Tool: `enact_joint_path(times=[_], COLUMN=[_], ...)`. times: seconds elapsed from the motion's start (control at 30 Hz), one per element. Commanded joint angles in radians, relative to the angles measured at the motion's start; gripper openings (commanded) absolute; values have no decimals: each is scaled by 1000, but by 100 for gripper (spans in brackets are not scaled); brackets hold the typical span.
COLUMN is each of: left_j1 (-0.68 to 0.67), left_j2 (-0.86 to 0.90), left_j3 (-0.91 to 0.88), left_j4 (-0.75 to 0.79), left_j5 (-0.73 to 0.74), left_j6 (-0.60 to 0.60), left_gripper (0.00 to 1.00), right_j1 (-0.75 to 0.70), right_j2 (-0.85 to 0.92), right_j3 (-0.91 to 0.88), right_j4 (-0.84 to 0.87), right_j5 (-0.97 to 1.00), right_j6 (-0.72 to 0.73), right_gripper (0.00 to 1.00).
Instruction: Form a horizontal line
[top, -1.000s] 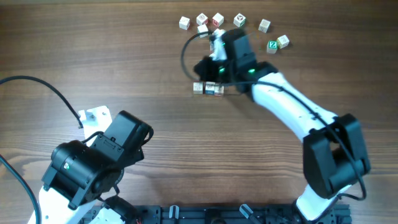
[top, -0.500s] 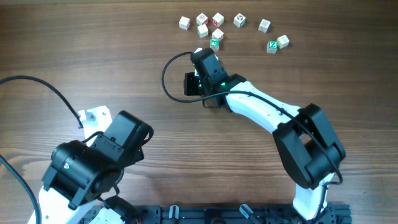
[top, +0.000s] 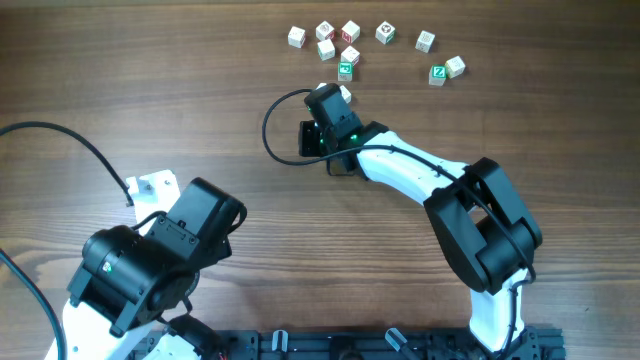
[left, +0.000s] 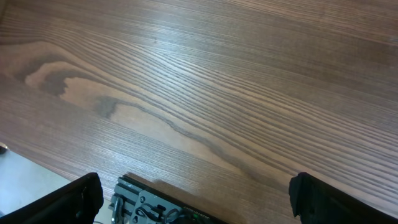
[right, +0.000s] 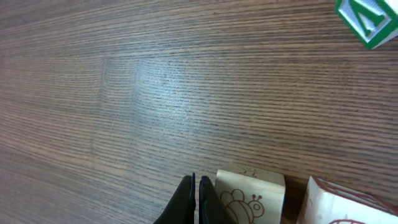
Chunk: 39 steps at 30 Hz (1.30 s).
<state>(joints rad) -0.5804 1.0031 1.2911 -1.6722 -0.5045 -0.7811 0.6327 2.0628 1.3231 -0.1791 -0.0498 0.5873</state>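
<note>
**Closed fingers beside the row, set to nudge and not to lift**

The right gripper (right: 196, 200) has its two fingers pressed flat together with nothing between them. It sits low over the table (right: 155, 93), its tips just to the left of the bee cube (right: 250, 198); whether they touch it I cannot tell. That pose suits pushing. Pressed together, the fingers make one narrow blade that can slide a small cube sideways without tipping it, which reads as the reason for keeping them closed here.

The bee cube is the near end of the horizontal line (right: 273, 186). Just right of it stands a red-edged cube (right: 348, 202), separated by a thin gap and seemingly level with it. A third member is not visible in the wrist view, and from overhead the gripper head hides the row. Closing that gap looks like the job in hand.

Up and well to the right of the bee cube lies a green-lettered cube (right: 367, 18), tilted and apart from the row. Further beyond it the loose cubes (top: 349, 31) are scattered.

Far from the bee cube, the left gripper (left: 199, 202) is spread wide over bare wood, parked out of the way.
</note>
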Motion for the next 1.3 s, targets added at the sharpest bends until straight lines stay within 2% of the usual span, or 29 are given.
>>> enact_joint_path(times=[0.0,0.37,0.47,0.5,0.53,0.57,0.6,0.63,0.73,0.77,0.8,0.83,0.87,0.97,1.07,1.13,1.27], left_j1=[5,5,5,5,5,5,5,5,5,5,5,5,5,5,5,5,5], left_j2=[-1,-1,-1,-1,-1,-1,-1,-1,-1,-1,-1,-1,-1,-1,-1,-1,-1], left_j3=[-4,-4,-4,-4,-4,-4,-4,-4,-4,-4,-4,-4,-4,-4,-4,-4,-4], left_j4=[0,0,0,0,0,0,0,0,0,0,0,0,0,0,0,0,0], left_j5=[-17,-17,-17,-17,-17,-17,-17,-17,-17,-17,-17,-17,-17,-17,-17,-17,-17], left_j6=[-10,-10,-10,-10,-10,-10,-10,-10,-10,-10,-10,-10,-10,-10,-10,-10,-10], left_gripper=[100,100,100,100,100,100,100,100,100,100,100,100,100,100,100,100,100], right_j1=[6,6,5,3,0,-2,-5,-9,-42,-68,-85,-107,-125,-156,-162,-162,-162], right_j2=[17,16,3,-22,-48,-63,-83,-111,-122,-122,-122,-121,-121,-109,-84,-83,-82], right_j3=[9,110,218,265,310,335,352,353,351,342,336,321,299,198,35,-6,-8], right_j4=[-12,-84,-194,-253,-313,-350,-384,-418,-576,-643,-679,-700,-698,-661,-491,-476,-475], right_j5=[27,5,-9,9,36,58,91,141,238,241,241,243,243,253,259,263,262], right_j6=[18,-37,-36,-29,-26,-27,-27,-16,186,257,291,309,315,359,366,435,420], right_gripper=[5,5,5,14,47,70,96,99,100,99,86,47,32,8,4,5,5])
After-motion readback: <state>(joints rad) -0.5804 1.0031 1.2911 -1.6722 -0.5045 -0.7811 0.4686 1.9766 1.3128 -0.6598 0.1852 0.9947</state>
